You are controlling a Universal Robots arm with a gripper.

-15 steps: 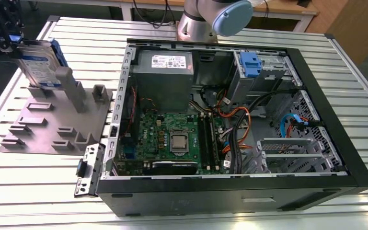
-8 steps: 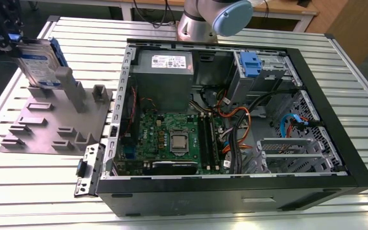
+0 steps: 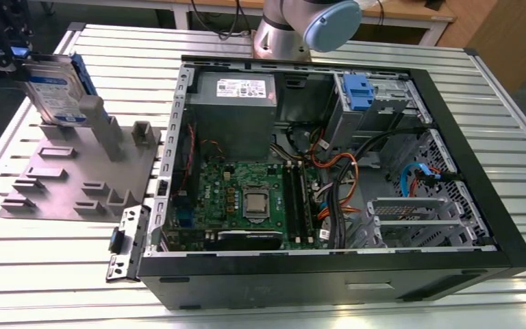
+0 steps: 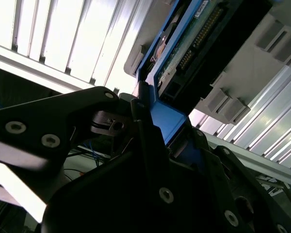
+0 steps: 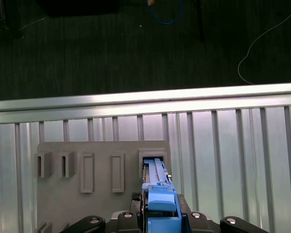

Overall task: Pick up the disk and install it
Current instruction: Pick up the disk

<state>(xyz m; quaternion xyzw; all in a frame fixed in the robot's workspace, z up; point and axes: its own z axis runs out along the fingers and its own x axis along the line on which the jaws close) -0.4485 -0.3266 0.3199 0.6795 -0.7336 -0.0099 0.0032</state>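
Observation:
The disk [image 3: 53,86] is a silver-grey drive with a white-and-blue label and blue rails. It stands upright on edge in a slot of the grey holder plate [image 3: 71,175] at the exterior view's left. My gripper [image 3: 18,56] is at the disk's upper far edge, coming from the table's left border. In both wrist views the blue rail [image 5: 160,201] [image 4: 172,119] sits tight between the dark fingers of my gripper [image 5: 160,216] [image 4: 167,131], which is shut on it. The disk's lower end [image 5: 154,167] reaches into the holder's slot.
The open black computer case [image 3: 482,171] lies on the slatted aluminium table [image 3: 25,260], to the right of the holder. Inside are a grey power-supply box [image 3: 235,92], the green motherboard [image 3: 244,199] and a silver drive cage with a blue latch [image 3: 359,92]. The arm's base [image 3: 286,31] stands behind the case.

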